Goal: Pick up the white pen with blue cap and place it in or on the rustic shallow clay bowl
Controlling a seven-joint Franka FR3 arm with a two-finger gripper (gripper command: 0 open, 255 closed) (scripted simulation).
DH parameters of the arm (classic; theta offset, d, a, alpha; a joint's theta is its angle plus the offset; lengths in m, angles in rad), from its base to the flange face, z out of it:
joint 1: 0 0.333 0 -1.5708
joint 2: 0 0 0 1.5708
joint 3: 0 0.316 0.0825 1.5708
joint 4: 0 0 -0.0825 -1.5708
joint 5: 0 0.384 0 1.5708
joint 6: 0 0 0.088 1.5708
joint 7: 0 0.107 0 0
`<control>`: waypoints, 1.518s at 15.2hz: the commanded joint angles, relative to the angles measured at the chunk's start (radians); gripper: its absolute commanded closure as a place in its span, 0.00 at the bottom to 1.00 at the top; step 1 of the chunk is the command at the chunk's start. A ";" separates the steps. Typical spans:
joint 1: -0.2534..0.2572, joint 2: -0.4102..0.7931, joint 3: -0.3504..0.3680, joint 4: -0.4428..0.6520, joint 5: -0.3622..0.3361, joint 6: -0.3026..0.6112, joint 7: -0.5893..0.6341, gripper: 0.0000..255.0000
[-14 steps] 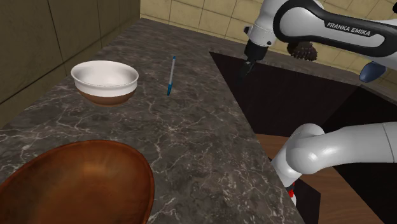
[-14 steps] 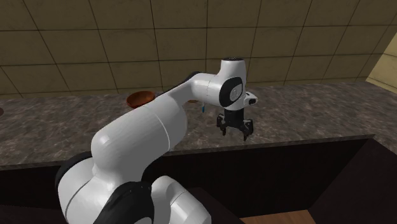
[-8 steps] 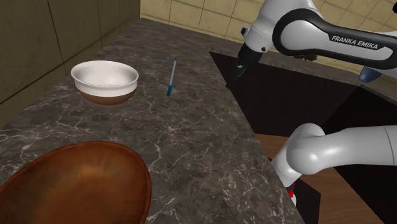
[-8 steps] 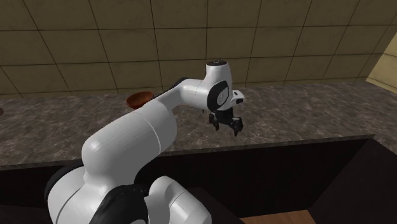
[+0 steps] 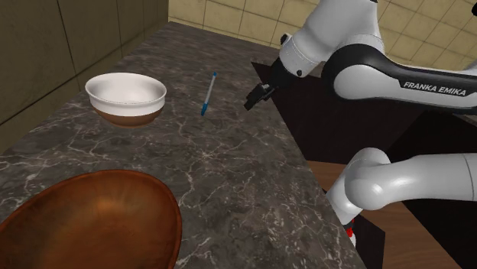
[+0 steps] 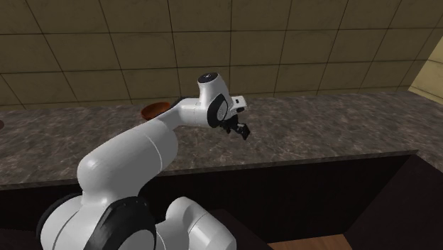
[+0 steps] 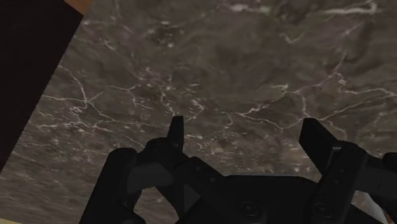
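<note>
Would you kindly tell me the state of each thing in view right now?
pen, lying flat on the countertop, blue cap on, not held.
white bowl with brown base, upright, empty.
large brown bowl, upright, empty.
end effector, open, holding nothing.

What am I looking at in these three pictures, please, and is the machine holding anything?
It is a white robot arm ending in a black two-finger gripper. One picture looks down over the dark marbled counter from beside the arm, one looks from behind it, one comes from a camera on the hand. On the counter lie a white pen with a blue cap, a white bowl with a brown underside and a large brown bowl. The fingers stand apart, so nothing is held.
</note>
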 commanded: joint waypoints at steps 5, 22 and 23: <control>-0.069 0.048 0.212 0.013 -0.002 0.236 0.246 0.00; -0.313 0.162 0.507 0.076 -0.083 0.501 0.506 0.00; -0.313 0.162 0.507 0.076 -0.083 0.501 0.506 0.00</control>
